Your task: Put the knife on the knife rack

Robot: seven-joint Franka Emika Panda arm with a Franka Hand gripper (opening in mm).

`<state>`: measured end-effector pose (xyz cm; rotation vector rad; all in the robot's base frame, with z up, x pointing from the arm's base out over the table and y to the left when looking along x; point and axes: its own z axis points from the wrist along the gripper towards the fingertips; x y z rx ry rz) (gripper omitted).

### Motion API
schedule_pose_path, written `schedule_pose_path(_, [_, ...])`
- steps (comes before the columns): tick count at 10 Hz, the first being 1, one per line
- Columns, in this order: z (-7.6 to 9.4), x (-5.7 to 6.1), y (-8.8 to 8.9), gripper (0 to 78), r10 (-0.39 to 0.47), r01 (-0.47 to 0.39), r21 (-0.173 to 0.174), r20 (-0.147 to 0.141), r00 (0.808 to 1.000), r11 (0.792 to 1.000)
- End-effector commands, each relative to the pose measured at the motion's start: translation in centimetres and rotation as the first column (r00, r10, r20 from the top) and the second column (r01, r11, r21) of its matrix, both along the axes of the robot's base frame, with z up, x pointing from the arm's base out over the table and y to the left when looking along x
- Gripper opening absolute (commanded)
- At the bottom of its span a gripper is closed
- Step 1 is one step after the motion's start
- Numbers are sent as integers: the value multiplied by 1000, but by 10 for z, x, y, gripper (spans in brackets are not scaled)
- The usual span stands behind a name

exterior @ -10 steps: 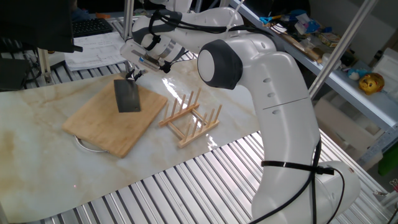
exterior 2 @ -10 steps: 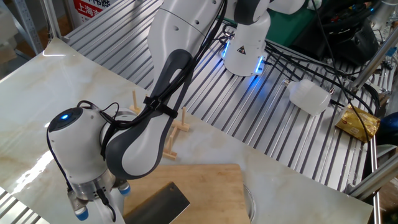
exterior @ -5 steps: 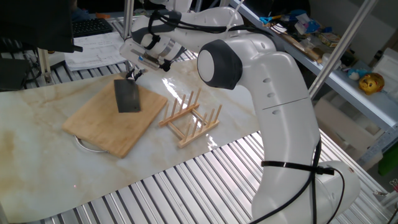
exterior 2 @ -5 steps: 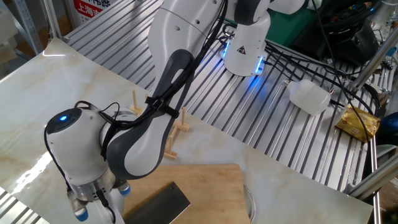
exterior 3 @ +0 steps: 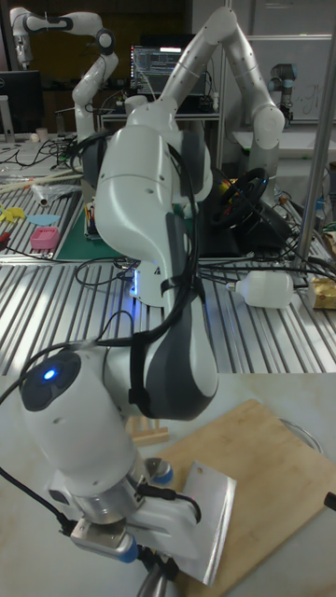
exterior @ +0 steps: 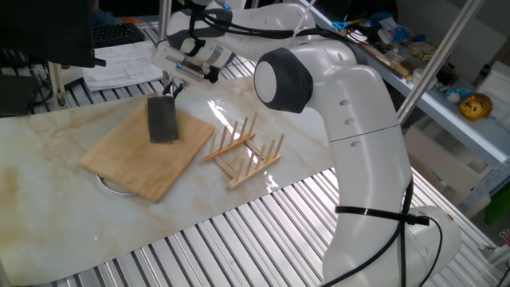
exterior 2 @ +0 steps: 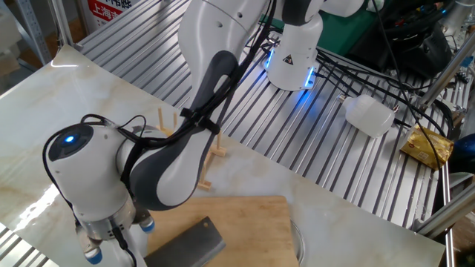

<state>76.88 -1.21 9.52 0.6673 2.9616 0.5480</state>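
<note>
A: Gripping the cleaver [exterior: 162, 121] by its handle, the gripper [exterior: 170, 86] has its jaws pinched tight on it, up at the blade's twelve o'clock end in one fixed view.

B: And where's the blade itself? On the board or off it?

A: Over the bamboo cutting board [exterior: 143, 152], broad grey steel hanging down from the handle. Whether its lower edge touches the wood, I can't tell from here. The tall fixed view shows the cleaver [exterior 3: 210, 519] tilted beneath the wrist, board [exterior 3: 271, 480] off at three o'clock.

B: The knife rack?

A: Empty, standing on the marble counter [exterior: 48, 151] just beside the board, at about three o'clock from it. Knife rack [exterior: 244, 150], pegs upright, nothing slotted in. The other fixed view catches only a few pegs of the rack [exterior 2: 209, 157] behind the arm.

B: So how far along are we?

A: Early, I'd say. The grasp looks done; the carry across to the rack, lining the blade up between the pegs, lowering it in and letting go are all left.

B: Anything under the board?

A: A thin round rim peeks out at its seven o'clock corner; can't tell what it is.
</note>
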Motion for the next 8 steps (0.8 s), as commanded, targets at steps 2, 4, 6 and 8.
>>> schedule_pose_path(2, [21, -1, -1, 12, 8, -10, -70, -30, 1000, 997])
schedule_pose_path(4, [28, -6, 0, 12, 3, -7, -73, -45, 999, 997])
schedule_pose_path(6, [32, -11, 0, 12, 2, -6, -83, -50, 999, 997])
schedule_pose_path(8, [38, -15, 0, 12, 4, -10, -83, -62, 998, 997])
